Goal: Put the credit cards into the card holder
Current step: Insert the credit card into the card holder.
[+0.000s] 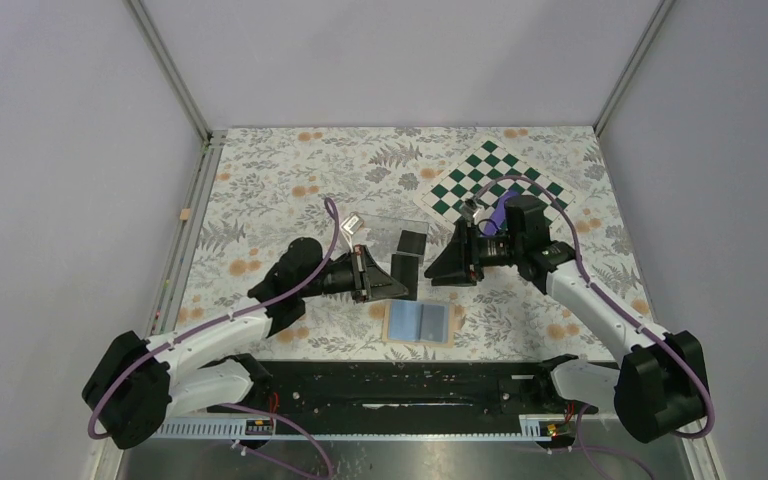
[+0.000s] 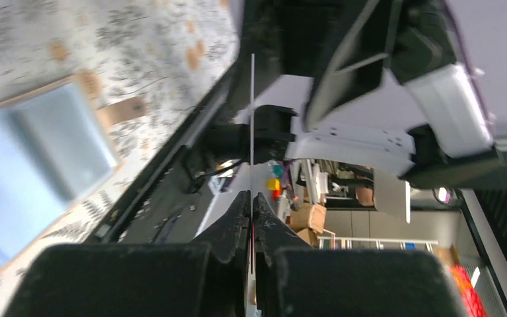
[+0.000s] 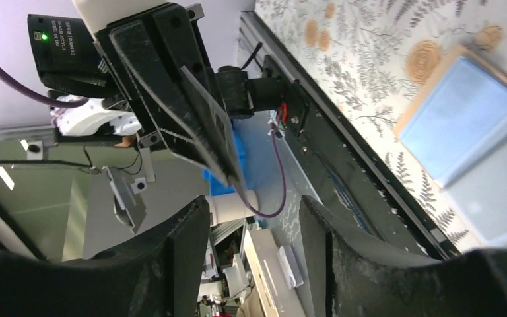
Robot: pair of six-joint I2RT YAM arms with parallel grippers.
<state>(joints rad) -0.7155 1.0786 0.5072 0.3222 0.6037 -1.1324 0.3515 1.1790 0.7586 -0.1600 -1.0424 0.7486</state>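
Card-loading step. Your left gripper point(image 2: 251, 201) pinches credit card point(image 2: 252, 132); right gripper point(image 3: 252, 211) spread, empty. Next: you pass card to right gripper.

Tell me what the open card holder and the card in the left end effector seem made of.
The card holder: likely leather or faux leather, matte tan rim; blue-grey inner panels look like smooth lining, material unclear. The card pinched by the left end effector: probably thin stiff plastic, dark with slight sheen; it is flat and shows hairline-thin edge-on.
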